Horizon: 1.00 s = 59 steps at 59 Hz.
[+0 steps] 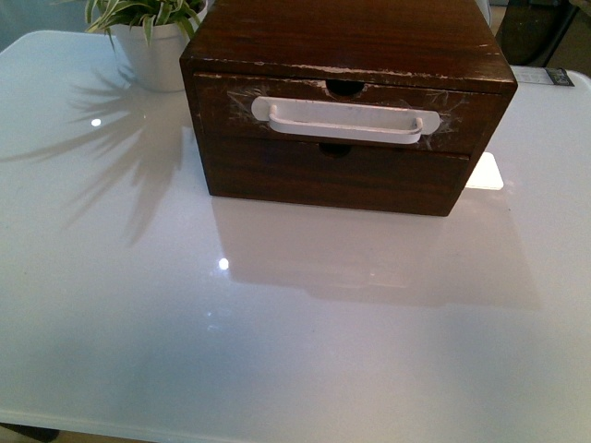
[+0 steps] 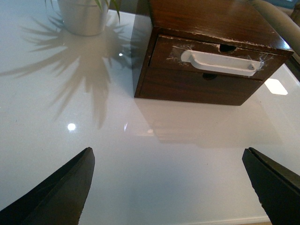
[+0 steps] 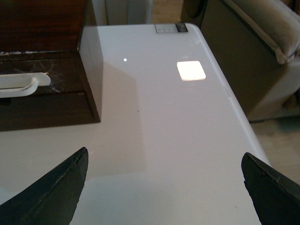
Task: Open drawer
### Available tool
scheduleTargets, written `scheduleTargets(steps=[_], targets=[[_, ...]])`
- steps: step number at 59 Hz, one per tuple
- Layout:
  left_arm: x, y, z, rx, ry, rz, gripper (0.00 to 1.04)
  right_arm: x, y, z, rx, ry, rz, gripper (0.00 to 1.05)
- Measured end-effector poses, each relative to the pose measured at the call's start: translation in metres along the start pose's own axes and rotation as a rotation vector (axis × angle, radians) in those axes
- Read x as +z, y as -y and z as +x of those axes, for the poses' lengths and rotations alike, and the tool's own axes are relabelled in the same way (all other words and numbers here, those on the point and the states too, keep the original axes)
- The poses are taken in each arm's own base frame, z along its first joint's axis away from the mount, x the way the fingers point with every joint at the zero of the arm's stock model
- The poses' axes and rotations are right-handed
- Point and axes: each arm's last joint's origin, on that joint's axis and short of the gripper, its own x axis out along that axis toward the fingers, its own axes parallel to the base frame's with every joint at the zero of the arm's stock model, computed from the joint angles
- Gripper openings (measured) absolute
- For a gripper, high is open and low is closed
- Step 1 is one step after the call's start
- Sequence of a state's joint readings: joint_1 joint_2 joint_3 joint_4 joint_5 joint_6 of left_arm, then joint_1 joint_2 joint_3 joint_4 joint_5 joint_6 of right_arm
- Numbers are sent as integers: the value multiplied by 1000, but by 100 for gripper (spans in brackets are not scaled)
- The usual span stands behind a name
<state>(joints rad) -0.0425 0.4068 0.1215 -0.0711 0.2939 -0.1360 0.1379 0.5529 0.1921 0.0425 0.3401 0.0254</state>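
A dark brown wooden box stands at the back middle of the white table. Its upper drawer is closed, with a scratched dark brown front, a half-round notch in the top edge and a long white bar handle. The same drawer and its handle show in the left wrist view; one end of the handle shows in the right wrist view. My left gripper is open over bare table, well short of the box. My right gripper is open too, off the box's right side. Neither arm shows in the front view.
Below the drawer sits a plain handle-less drawer front. A potted plant in a white pot stands left of the box. A beige sofa lies beyond the table's right edge. A small label lies behind the box on the right.
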Motion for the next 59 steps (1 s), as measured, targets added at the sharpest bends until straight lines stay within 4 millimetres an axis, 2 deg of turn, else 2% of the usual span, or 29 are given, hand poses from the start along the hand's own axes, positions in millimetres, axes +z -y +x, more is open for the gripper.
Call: scheduleTargets(steps=[11, 20, 33, 45, 59], targets=[[1, 13, 29, -105, -15, 158, 96, 2, -13, 28, 45, 11, -250, 96], [-3, 38, 74, -293, -5, 470, 96, 4, -35, 66, 169, 23, -546, 96], [-6, 48, 132, -407, -5, 733, 96, -9, -61, 108, 406, 19, -808, 96], [1, 60, 183, -469, 10, 867, 96, -11, -83, 142, 605, 18, -912, 96], [6, 66, 220, -507, -1, 938, 96, -6, -92, 171, 670, 33, -957, 96]])
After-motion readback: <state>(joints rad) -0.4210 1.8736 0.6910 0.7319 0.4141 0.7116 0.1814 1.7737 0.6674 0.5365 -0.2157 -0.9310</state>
